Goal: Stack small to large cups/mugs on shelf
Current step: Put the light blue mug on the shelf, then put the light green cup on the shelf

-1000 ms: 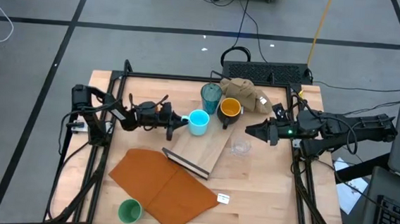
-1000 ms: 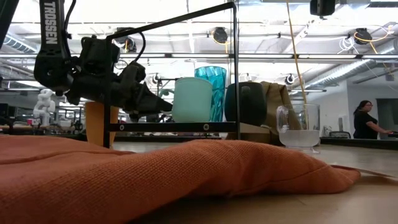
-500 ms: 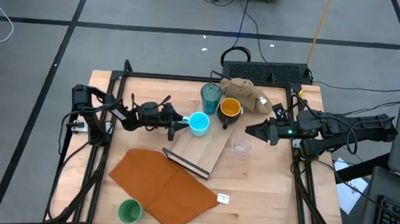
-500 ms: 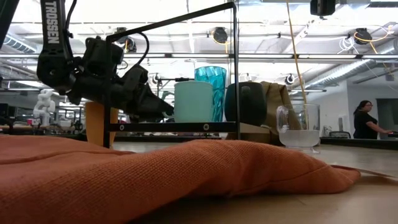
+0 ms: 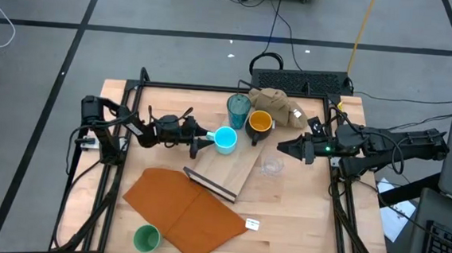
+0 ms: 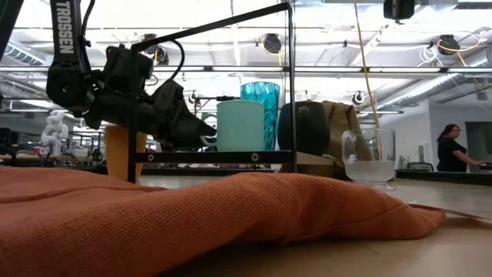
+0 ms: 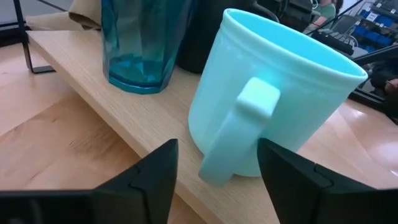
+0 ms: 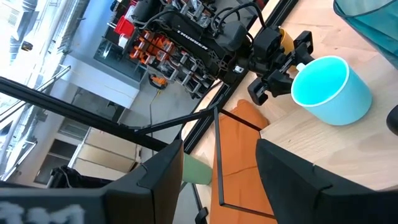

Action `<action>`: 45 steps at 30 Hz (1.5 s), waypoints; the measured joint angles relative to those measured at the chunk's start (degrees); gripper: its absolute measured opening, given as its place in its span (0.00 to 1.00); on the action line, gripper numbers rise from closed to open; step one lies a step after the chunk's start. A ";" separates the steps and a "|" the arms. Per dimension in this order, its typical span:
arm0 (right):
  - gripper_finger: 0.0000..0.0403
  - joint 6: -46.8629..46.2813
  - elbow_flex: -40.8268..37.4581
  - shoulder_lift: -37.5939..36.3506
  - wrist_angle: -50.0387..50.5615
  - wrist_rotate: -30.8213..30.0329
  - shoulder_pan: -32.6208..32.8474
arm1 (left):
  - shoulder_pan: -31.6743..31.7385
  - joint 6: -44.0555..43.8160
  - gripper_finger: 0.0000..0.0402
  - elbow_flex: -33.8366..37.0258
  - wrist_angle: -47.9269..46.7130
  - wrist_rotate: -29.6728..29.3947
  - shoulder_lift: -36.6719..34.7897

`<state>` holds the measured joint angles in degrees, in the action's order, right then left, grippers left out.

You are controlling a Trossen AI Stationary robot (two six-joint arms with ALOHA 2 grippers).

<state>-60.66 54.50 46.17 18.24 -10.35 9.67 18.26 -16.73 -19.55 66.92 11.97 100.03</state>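
Observation:
The light blue mug [image 5: 225, 139] stands upright on the far part of the pale wooden shelf board [image 5: 235, 171], next to the teal tumbler [image 5: 238, 110] and the dark yellow-lined mug [image 5: 260, 122]. My left gripper [image 5: 199, 141] is open. In the left wrist view [image 7: 214, 158] its fingers stand on either side of the mug's handle [image 7: 239, 134] with a gap on both sides. The clear glass [image 5: 271, 167] stands by the board's right edge. The green cup [image 5: 146, 237] is near the table's near-left corner. My right gripper [image 5: 279, 146] waits open, right of the glass.
An orange-brown sheet [image 5: 184, 207] covers the near-left table and fills the low view's foreground [image 6: 192, 223]. A tan cloth lump [image 5: 279, 105] lies behind the mugs. Black frame rails [image 5: 120, 159] run along both sides. A person [image 6: 450, 150] sits in the room beyond.
My left gripper and the light blue mug have shifted slightly toward the table's right. In the low view the mug's handle now shows beside the fingers, where a second ago the gripper covered it.

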 joint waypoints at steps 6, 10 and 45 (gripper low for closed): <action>0.48 0.26 0.01 0.00 0.12 0.06 0.00 | -0.04 -1.32 0.58 0.00 0.00 0.08 -0.02; 0.48 0.27 0.02 0.00 0.18 0.07 0.00 | -0.13 -1.64 0.59 0.20 -0.02 1.00 -0.02; 0.48 16.84 0.02 -0.15 -0.02 -0.15 0.02 | -5.09 -30.40 0.59 0.31 -44.53 8.81 -52.91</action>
<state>-43.83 54.52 46.02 18.22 -10.50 9.69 13.17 -47.13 -19.25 22.38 20.78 47.12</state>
